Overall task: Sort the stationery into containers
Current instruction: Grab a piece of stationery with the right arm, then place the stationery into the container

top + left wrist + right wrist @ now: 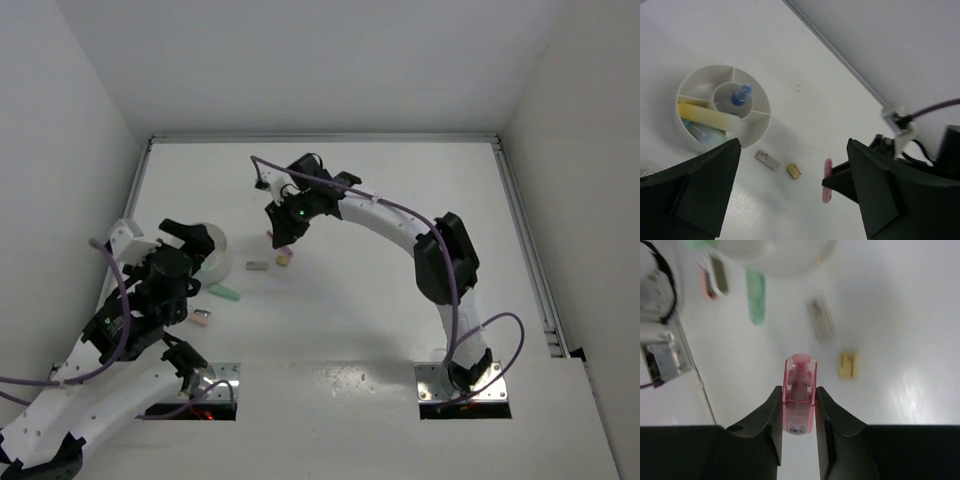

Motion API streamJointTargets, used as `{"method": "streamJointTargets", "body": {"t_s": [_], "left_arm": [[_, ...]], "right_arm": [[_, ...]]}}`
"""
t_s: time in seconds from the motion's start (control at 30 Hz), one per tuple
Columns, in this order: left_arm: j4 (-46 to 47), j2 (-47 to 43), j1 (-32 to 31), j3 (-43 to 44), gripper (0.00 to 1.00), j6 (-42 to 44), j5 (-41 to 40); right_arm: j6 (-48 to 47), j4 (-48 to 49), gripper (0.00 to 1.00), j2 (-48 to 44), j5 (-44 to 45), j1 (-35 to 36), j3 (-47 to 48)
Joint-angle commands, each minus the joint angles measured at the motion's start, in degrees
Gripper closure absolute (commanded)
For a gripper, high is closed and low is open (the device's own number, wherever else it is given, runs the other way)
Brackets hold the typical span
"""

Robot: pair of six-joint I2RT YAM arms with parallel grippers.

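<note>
Stationery is partly sorted, by my read under half done. The bowl [754,131] sits at the left of the worktop [350,300], right by the left arm, and is split into a centre cup and outer ring segments. Inside it, the blue-tipped pen [741,94] stands in the centre cup and the yellow marker [705,116] lies in a ring segment. A pale teal item [710,136] lies just beside the yellow marker; can't tell if it's in the same segment or the next one. Not yet in: the green marker [225,293] near the bowl, and the grey block [256,266] and tan block [283,260] side by side but apart. A small pink-and-grey piece [201,317] lies close to the left arm. The pink marker [799,390] is also out, pinched by the right fingers [760,430] just past the tan block. They hold it by the body with the cap end pointing towards the bowl. It's clear of the worktop. It's a stubby marker with a translucent pink cap that shows the tip, and a barcode label on the body where the fingers clamp it. The grip looks centred, with no visible skew. The left fingers [705,190] are spread wide and hold nothing, hanging above the bowl and blocks. No second container is in view, so the bowl segments look like the only places to sort into.
</note>
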Motion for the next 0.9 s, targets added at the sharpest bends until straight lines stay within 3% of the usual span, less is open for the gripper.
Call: {"method": "streamJointTargets", "body": {"t_s": [0.0, 0.1, 0.23, 0.47, 0.57, 0.87], "left_arm": [[-7.63, -3.78, 0.11, 0.07, 0.07, -6.23, -6.14], [-12.64, -4.50, 0.11, 0.07, 0.07, -10.97, -7.56], [-16.25, -5.03, 0.11, 0.07, 0.07, -15.20, -9.40], [-22.49, -6.26, 0.11, 1.22, 0.08, -19.59, -13.00], [-24.15, -8.89, 0.11, 1.83, 0.08, -19.60, -14.67], [-29.35, -13.38, -2.35, 2.45, 0.08, -20.99, -19.33]], "right_arm": [[-8.21, 18.21, 1.00, -5.39, -10.37, 0.45, -1.92], [-7.16, 28.60, 1.00, -3.91, -11.51, 1.07, -1.24], [4.41, 35.73, 1.00, 4.24, -14.85, 1.07, 5.43], [15.95, 50.83, 1.00, 15.17, -16.44, 1.60, 16.60], [21.30, 58.38, 1.00, 17.02, -18.27, 2.12, 15.31], [24.58, 66.68, 1.00, 18.08, -21.80, 3.70, 13.01]]}}
